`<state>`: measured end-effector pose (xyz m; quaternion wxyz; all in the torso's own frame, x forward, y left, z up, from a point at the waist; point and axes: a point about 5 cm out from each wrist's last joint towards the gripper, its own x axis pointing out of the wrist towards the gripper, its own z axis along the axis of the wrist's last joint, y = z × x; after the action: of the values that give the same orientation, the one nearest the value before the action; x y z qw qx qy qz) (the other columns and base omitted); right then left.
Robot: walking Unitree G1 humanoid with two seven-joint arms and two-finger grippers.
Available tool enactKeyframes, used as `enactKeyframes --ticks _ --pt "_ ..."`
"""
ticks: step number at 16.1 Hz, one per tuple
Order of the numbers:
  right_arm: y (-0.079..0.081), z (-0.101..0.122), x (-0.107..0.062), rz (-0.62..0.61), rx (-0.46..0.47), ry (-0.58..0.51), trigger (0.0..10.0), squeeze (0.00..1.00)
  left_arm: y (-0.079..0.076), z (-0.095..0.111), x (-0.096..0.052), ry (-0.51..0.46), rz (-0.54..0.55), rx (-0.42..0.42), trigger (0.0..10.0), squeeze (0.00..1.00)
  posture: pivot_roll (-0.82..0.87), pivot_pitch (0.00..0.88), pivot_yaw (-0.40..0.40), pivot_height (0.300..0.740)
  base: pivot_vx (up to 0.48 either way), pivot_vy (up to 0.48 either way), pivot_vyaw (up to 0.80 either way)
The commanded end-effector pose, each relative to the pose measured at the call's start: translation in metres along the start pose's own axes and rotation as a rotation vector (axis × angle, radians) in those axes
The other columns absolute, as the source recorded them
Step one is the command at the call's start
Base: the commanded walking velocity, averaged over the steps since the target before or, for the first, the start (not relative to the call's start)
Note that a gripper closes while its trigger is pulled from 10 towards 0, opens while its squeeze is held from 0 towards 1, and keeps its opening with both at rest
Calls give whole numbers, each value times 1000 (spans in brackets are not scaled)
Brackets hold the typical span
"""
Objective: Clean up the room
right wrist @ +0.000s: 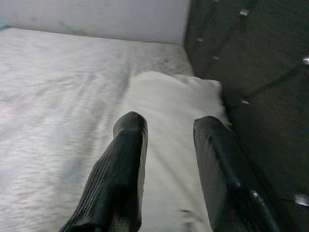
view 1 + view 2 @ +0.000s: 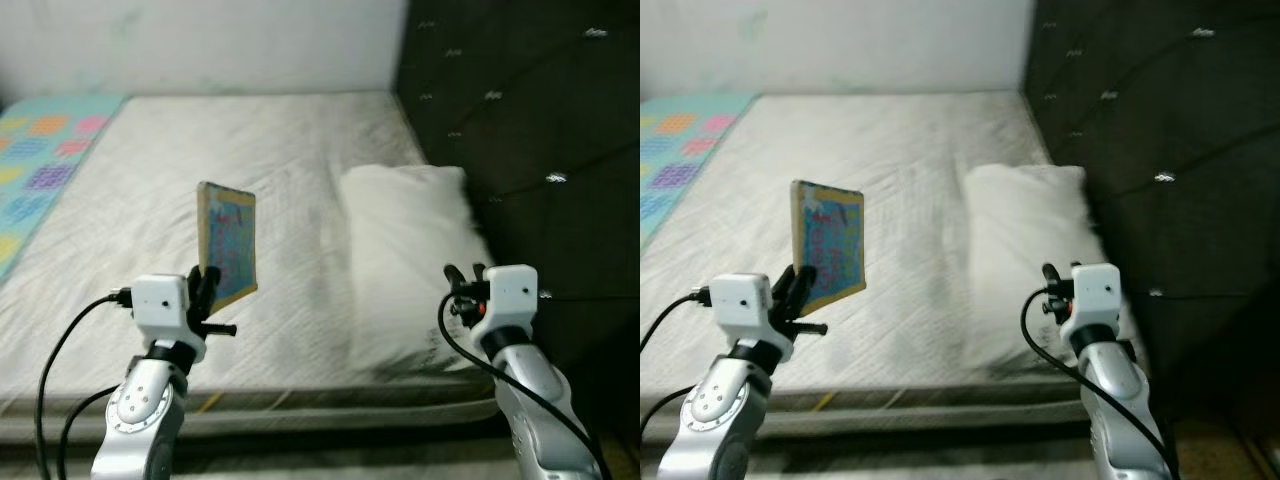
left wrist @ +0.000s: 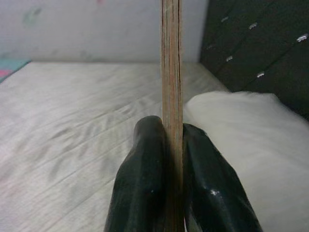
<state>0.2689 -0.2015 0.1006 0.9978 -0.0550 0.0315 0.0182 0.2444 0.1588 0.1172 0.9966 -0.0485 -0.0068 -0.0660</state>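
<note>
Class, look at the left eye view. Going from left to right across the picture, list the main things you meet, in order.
Patterned blanket → left hand holding the book upright → white pillow → right hand → dark tufted headboard.

I see a bed [image 2: 250, 170] with a pale, wrinkled sheet ahead of me. A white pillow [image 2: 410, 250] lies at its right side, against a dark tufted headboard [image 2: 530, 130] set with shiny buttons. A plain pale wall [image 2: 200, 45] runs behind. At far left lies a patchwork blanket [image 2: 40, 160] in pastel squares.
</note>
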Motion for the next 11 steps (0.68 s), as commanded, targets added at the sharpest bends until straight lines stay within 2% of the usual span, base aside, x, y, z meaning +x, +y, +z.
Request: enactKeyframes --ticks 1,2,5,8,11 --pt "0 3 0 2 2 -15 10000 0 -4 10 1 -48 -30 9 10000 0 -179 10 28 740 266 0 0" --pt "-1 2 -1 0 2 -12 10000 0 -4 9 1 -44 -28 11 10000 0 -179 10 28 740 255 0 0" --pt "0 1 -1 -1 1 -8 10000 0 0 5 4 -9 44 -16 10000 0 -178 10 28 740 0 0 0" --pt "-1 1 -1 1 0 -9 10000 0 3 3 4 6 72 -31 10000 0 -176 10 25 740 0 0 0" --pt "0 1 0 4 -4 -9 10000 0 -1 4 4 7 49 -45 10000 0 -177 10 23 740 0 419 0"
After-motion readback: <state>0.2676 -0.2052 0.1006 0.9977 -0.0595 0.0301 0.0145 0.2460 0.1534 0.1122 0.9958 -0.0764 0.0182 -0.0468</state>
